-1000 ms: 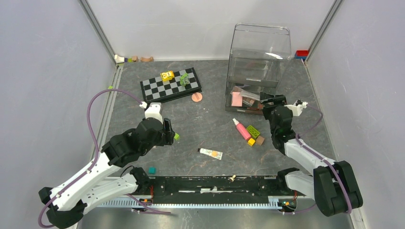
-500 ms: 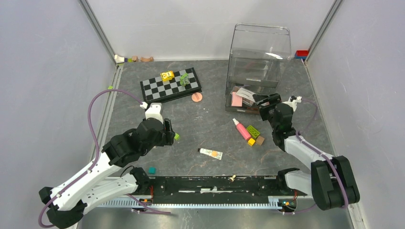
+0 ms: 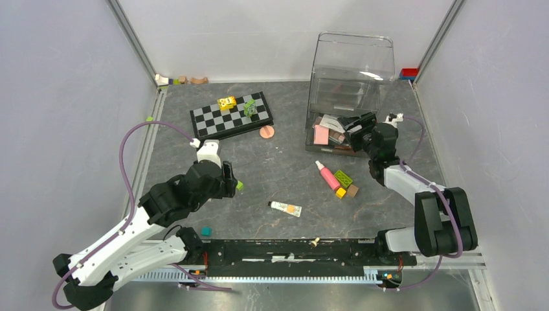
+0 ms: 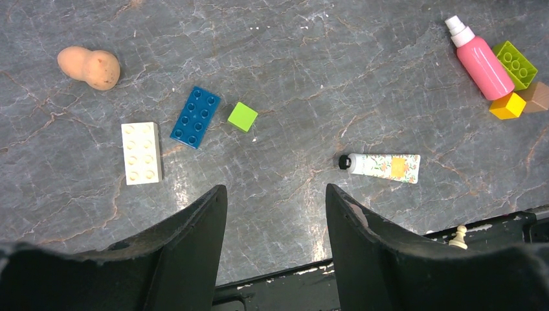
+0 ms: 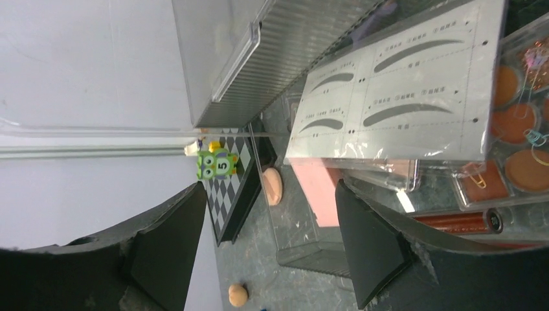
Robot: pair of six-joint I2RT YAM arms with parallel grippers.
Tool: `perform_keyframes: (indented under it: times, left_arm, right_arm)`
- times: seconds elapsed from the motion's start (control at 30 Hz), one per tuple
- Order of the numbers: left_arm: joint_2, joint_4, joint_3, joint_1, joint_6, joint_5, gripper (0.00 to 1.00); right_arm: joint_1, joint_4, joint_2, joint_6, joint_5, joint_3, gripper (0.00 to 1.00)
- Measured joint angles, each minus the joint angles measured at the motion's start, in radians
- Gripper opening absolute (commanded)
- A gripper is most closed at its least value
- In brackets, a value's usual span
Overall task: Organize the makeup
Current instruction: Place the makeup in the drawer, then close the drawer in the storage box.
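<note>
My left gripper (image 3: 230,176) is open and empty, held above the table left of centre; it also shows in the left wrist view (image 4: 275,194). Below it lie a cream tube (image 4: 383,166), a pink tube (image 4: 481,59) and a peach sponge (image 4: 89,67). My right gripper (image 3: 355,133) is open and empty over the clear drawer (image 3: 309,146). In the right wrist view, its gripper (image 5: 268,214) faces the white card of eyebrow shapes (image 5: 395,91), the brown-pink eyeshadow palette (image 5: 518,129) and a pink pad (image 5: 320,184) in the drawer. A peach sponge (image 3: 266,132) lies left of the drawer.
A clear organizer box (image 3: 349,74) stands behind the drawer. A chessboard (image 3: 231,115) with toy blocks lies at the back left. Loose blocks sit by the pink tube (image 3: 346,183) and under my left gripper (image 4: 195,117). Walls close three sides.
My right gripper has swung away from me and leftward, onto the drawer's near right corner. My left arm has not moved.
</note>
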Motion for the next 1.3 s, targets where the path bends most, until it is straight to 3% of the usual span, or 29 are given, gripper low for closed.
perform_keyframes:
  times: [0.3, 0.77, 1.3]
  left_arm:
    - [0.005, 0.000, 0.000, 0.000, 0.000, 0.000, 0.65]
    - [0.006, 0.000, -0.001, 0.000, 0.001, 0.001, 0.65]
    - [-0.025, -0.045, 0.060, 0.000, 0.045, -0.005, 0.66]
  right_arm:
    - [-0.005, -0.058, -0.076, -0.090, -0.066, 0.001, 0.74]
    - [-0.005, -0.306, -0.218, -0.610, -0.114, 0.006, 0.53]
    - [0.107, -0.382, -0.176, -0.897, -0.105, -0.037, 0.52]
